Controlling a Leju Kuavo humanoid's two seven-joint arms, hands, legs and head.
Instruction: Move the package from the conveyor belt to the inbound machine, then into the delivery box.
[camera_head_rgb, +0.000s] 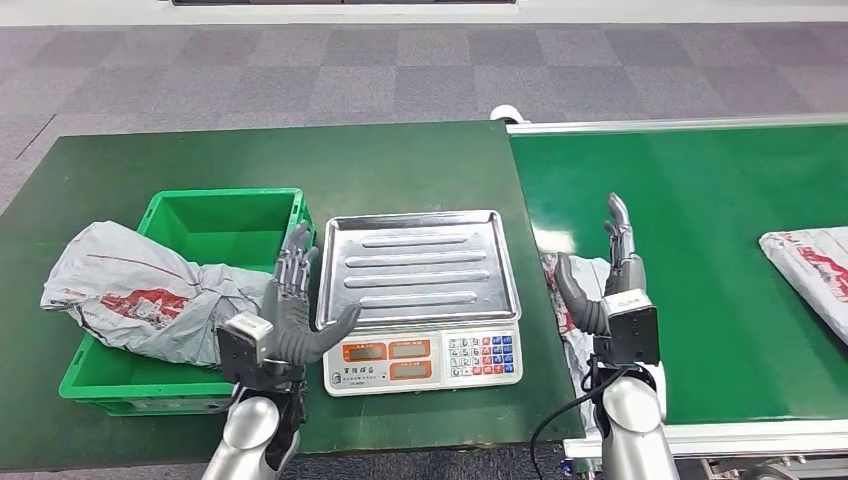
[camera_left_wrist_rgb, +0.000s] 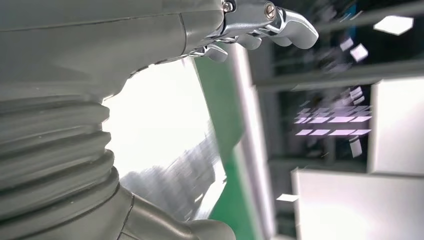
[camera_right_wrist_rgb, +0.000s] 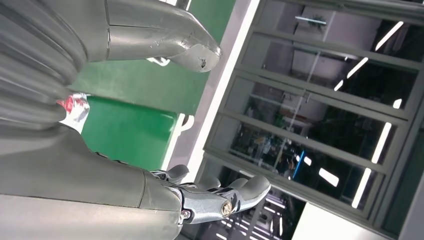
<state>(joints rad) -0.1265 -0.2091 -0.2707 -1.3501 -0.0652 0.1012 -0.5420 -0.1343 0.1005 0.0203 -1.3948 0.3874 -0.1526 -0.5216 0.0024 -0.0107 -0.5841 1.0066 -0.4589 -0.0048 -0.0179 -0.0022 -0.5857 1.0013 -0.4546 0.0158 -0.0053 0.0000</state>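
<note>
On the right of the head view ran one green conveyor belt (camera_head_rgb: 700, 280) with a silver frame, butted against one dark green table (camera_head_rgb: 250, 170) on the left. Three packages could be counted, all grey plastic mailer bags with red print. One package (camera_head_rgb: 140, 295), the largest showing, lay crumpled over the left wall of the single green plastic crate (camera_head_rgb: 225, 225) that stood on the table, part of it inside the crate and part hanging out over the tabletop. A second package (camera_head_rgb: 812, 275) lay flat on the belt at the far right edge, cut off by the frame. The third package (camera_head_rgb: 578, 300) lay at the belt's near left end, just beside the table edge, mostly hidden behind the right hand (camera_head_rgb: 612, 285).

One electronic scale (camera_head_rgb: 420, 300) stood on the table between the crate and the belt, its bare steel tray ribbed, with orange displays and a keypad on its front panel.

Two hands showed. The right hand was held upright above the third package, fingers straight and spread from the thumb, gripping nothing. The left hand (camera_head_rgb: 290, 315) was raised between the crate and the scale, fingers extended and apart, thumb reaching toward the scale's tray, likewise holding nothing.
</note>
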